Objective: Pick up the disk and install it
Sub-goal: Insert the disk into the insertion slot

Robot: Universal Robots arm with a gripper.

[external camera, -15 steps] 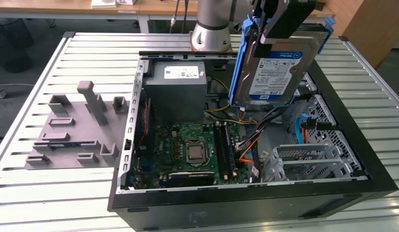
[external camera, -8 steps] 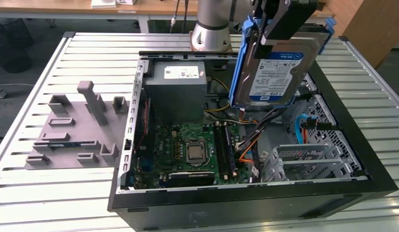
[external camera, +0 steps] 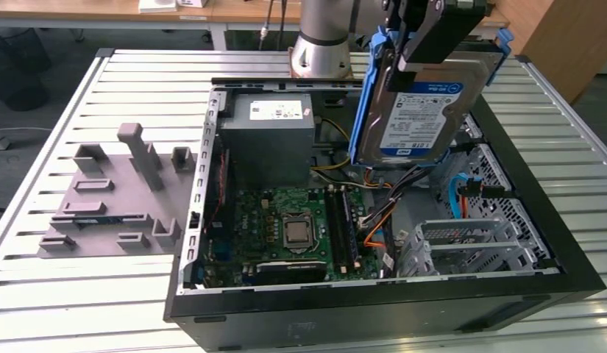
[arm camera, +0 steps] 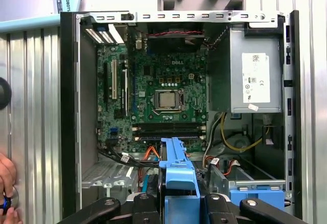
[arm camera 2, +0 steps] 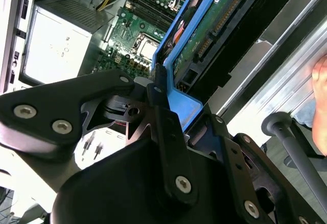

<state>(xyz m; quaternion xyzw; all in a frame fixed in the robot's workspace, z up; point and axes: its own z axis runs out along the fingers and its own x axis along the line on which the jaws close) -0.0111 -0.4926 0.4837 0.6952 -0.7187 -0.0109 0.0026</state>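
My gripper is shut on the disk and holds it up in the air over the back right part of the open computer case. The disk hangs nearly upright, with its blue-and-white label facing the exterior view and blue rails along its sides. In the second wrist view the disk shows its green circuit side, and a black finger presses on the blue rail. In the first wrist view the disk appears edge-on between the fingers, above the case's inside.
Inside the case lie the motherboard, the grey power supply, loose cables, and a metal drive bay with a blue latch. A grey fixture plate sits on the slatted table at the exterior view's left. A person's hand is beside the case.
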